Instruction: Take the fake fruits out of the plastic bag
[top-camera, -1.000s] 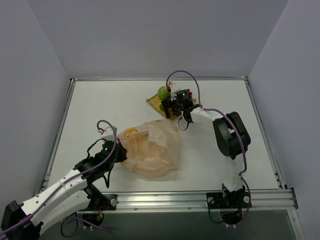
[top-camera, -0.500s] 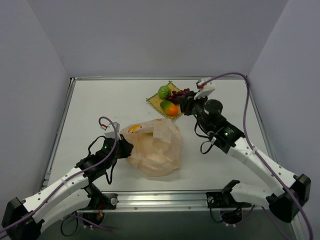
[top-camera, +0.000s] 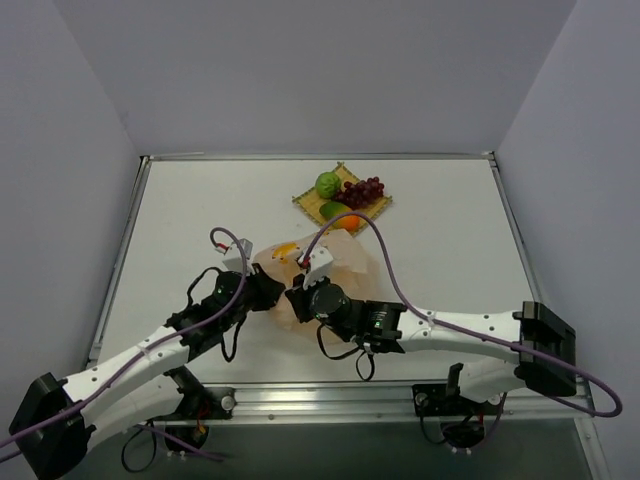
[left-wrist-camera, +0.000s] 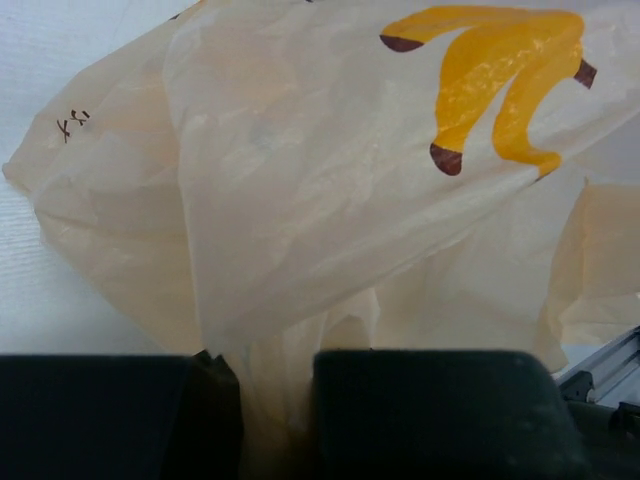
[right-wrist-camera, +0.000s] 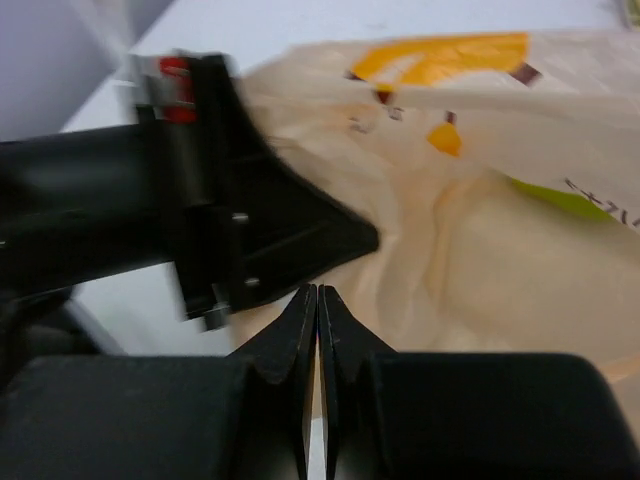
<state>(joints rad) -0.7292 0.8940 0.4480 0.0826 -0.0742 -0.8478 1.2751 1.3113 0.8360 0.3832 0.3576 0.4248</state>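
Note:
The plastic bag (top-camera: 335, 262) lies crumpled at the table's middle, printed with yellow bananas (left-wrist-camera: 500, 80). My left gripper (top-camera: 270, 292) is shut on a gathered fold of the bag (left-wrist-camera: 275, 390) at its left side. My right gripper (top-camera: 296, 298) is shut with nothing between its fingers, its tips (right-wrist-camera: 317, 293) next to the left gripper (right-wrist-camera: 200, 220) at the bag's edge. A green patch (right-wrist-camera: 560, 200) shows through the bag (right-wrist-camera: 480, 230). Three fake fruits rest on a woven mat (top-camera: 306, 203) farther back: a round green one (top-camera: 327, 184), a dark red grape bunch (top-camera: 362, 190) and a green-orange mango (top-camera: 340, 213).
Both forearms cross the near half of the table and meet at the bag. A metal rail (top-camera: 400, 395) runs along the near edge. Grey walls close in the table's left, right and far sides.
My right arm has swung from the woven mat to the bag's left side and its jaws have shut. The grape bunch now lies uncovered on the mat. The left gripper kept its hold.

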